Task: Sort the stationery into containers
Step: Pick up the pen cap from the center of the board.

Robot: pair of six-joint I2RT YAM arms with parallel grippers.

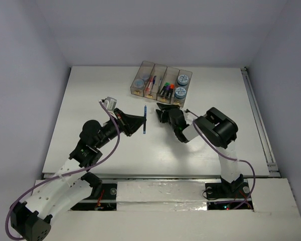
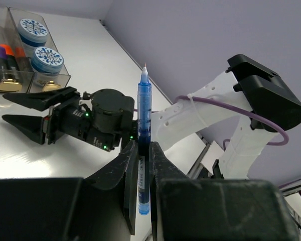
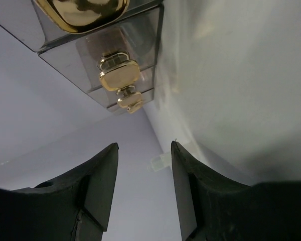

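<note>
1. White tabletop (image 1: 90, 100) under lavender walls; the row of four smoky bins (image 1: 186, 75) stands beyond both grippers' fingertips.
2. The left gripper (image 1: 142, 122) is clamped on the blue pen (image 1: 145, 119), and its wrist view shows the fingers (image 2: 125, 175) pinching near the middle of the barrel, with about half the length and the fine tip sticking out past them. The pen is well clear of the table.
3. The pen's long axis lies across the fingers' reach and its tip points towards the bins.
4. The second bin (image 1: 159, 69) (it already holds a pink pen (image 1: 151, 82)) sits ahead of the pen's tip and slightly to that hand's right. Its length looks roughly parallel to the held pen.
5. The right gripper (image 1: 162, 111) is partly open and empty, just short of the tan end pieces (image 3: 119, 75).
6. The right gripper is the nearer to the bins, but the left carries the load, so the coming move probably takes little turning, mostly a carry forward along the pen's own axis.
</note>
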